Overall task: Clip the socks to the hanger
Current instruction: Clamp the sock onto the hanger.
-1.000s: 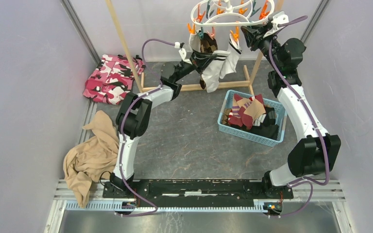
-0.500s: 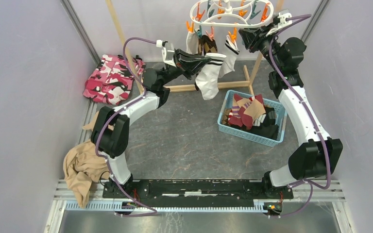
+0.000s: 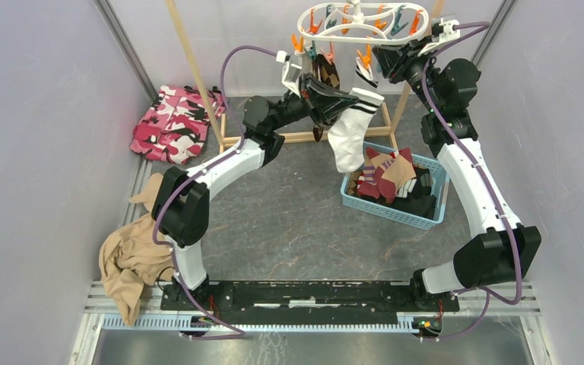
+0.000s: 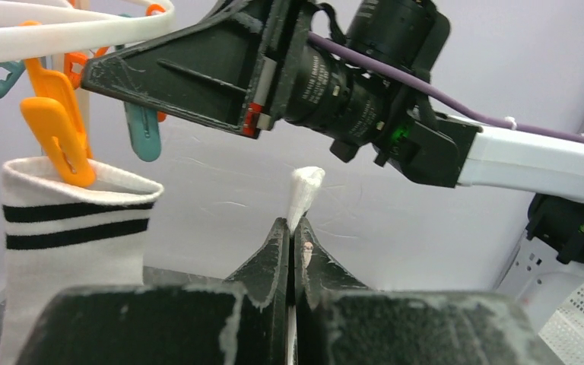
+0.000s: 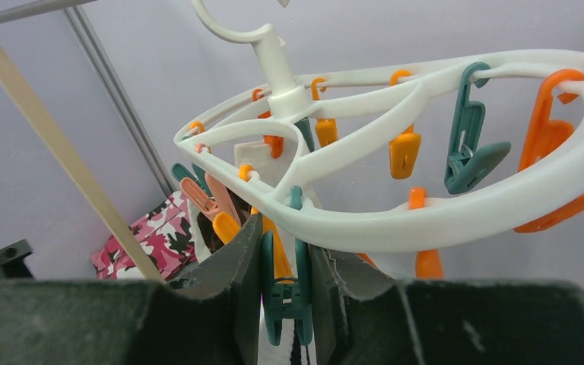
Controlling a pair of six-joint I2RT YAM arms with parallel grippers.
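The white hanger [image 3: 357,23] [image 5: 395,220] hangs at the back with orange and teal clothespins. My left gripper [image 3: 346,96] [image 4: 290,228] is shut on the cuff edge of a white sock with dark stripes [image 3: 350,137] [image 4: 305,188], which dangles just below the hanger's right side. My right gripper [image 3: 378,55] [image 5: 283,243] is shut on a teal clothespin [image 5: 285,293] at the hanger's rim, squeezing its handles. A brown sock [image 3: 324,72] hangs clipped beside it. Another striped sock [image 3: 364,73] [image 4: 68,228] hangs from an orange pin [image 4: 57,125].
A blue basket [image 3: 352,163] with several maroon, tan and dark socks sits on the floor at the right. The wooden rack frame [image 3: 198,68] stands behind. A pink camouflage cloth [image 3: 173,122] lies back left and a tan garment [image 3: 141,251] near left.
My left arm has swung right and up, carrying the striped sock towards the right gripper. The right gripper has stayed on the teal clothespin.
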